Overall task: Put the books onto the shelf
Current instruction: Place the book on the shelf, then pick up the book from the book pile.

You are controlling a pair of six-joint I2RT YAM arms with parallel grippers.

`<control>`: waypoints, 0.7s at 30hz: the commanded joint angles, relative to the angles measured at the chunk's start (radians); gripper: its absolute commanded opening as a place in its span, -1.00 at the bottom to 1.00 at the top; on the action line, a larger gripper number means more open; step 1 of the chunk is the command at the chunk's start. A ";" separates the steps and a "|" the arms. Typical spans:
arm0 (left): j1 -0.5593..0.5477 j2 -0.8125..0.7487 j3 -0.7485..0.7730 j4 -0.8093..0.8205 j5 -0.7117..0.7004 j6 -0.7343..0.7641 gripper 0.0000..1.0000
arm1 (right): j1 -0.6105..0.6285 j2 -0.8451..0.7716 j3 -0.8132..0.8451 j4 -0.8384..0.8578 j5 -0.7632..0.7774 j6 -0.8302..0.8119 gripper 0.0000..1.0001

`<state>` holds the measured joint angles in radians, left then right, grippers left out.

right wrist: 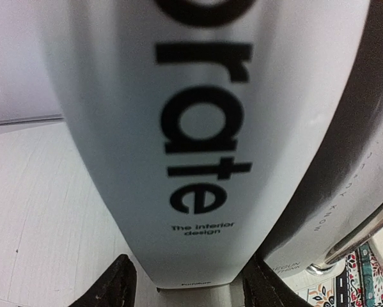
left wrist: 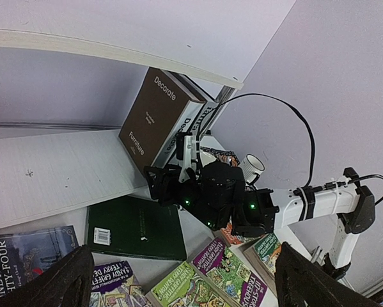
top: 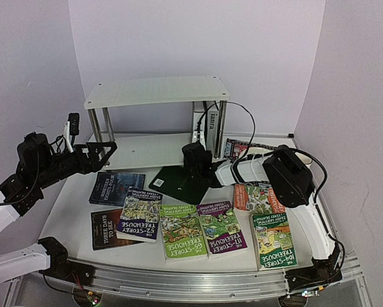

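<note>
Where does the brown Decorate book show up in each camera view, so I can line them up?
Top external: Decorate book, a pale sliver under the top board, centre-right.
Left wrist: the book at upper centre, brown cover showing.
Right wrist: its spine fills the frame.
Shared landmark: lower shelf board.

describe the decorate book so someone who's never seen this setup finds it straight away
Find the white two-tier shelf at the back of the table and look at the right end of its lower board. The Decorate book stands there, the right gripper straddling its white spine. Its brown cover sets it apart from the grey book beside it.
</note>
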<state>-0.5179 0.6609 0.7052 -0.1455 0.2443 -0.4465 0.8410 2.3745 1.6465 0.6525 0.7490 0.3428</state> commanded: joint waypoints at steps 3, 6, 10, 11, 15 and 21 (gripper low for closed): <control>0.002 -0.008 0.023 0.046 0.018 -0.009 0.99 | 0.001 -0.089 -0.036 -0.008 0.064 0.030 0.17; 0.002 -0.008 0.023 0.047 0.021 -0.009 0.99 | 0.009 -0.102 -0.055 -0.008 0.072 0.031 0.18; 0.002 -0.012 0.023 0.047 0.023 -0.012 0.99 | 0.026 -0.151 -0.111 -0.007 0.084 0.043 0.18; 0.002 -0.012 0.022 0.046 0.023 -0.012 0.99 | 0.032 -0.168 -0.128 -0.007 0.084 0.046 0.18; 0.002 -0.015 0.020 0.047 0.021 -0.015 0.99 | 0.064 -0.233 -0.197 -0.012 0.089 0.051 0.19; 0.002 -0.015 0.016 0.050 0.027 -0.022 0.99 | 0.122 -0.353 -0.332 -0.040 0.066 0.065 0.26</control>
<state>-0.5179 0.6554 0.7052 -0.1452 0.2592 -0.4580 0.9201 2.1410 1.3893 0.6344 0.7966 0.3907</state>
